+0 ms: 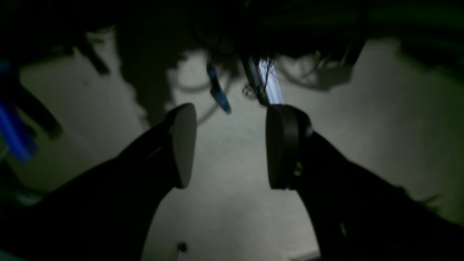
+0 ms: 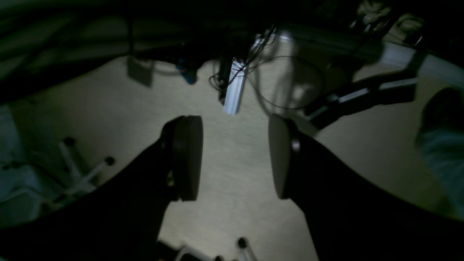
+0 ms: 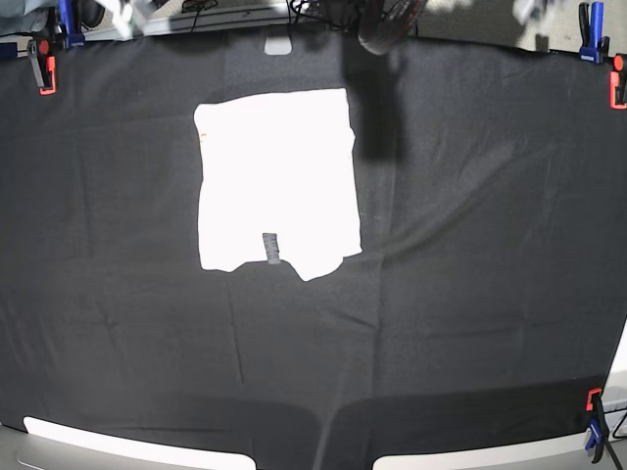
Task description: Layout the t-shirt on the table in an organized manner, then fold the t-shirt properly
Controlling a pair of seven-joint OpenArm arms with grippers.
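Observation:
In the base view the t-shirt [image 3: 277, 176] lies flat on the table [image 3: 470, 294] as a plain white, roughly rectangular shape left of centre, with a small grey label [image 3: 271, 249] near its front edge. No print shows. Neither arm appears in that view. My left gripper [image 1: 232, 119] is open with nothing between its dark pads. My right gripper [image 2: 235, 127] is open and empty too. Both wrist views face a pale floor, and neither shows the shirt or the table.
Orange and blue clips [image 3: 43, 76] hold the black cloth at its corners, with another pair [image 3: 591, 29] at the far right. Under the wrist cameras are cables, an aluminium bar [image 2: 233, 90] and white chair legs [image 2: 83, 174]. A person's leg [image 2: 442, 145] shows at the right.

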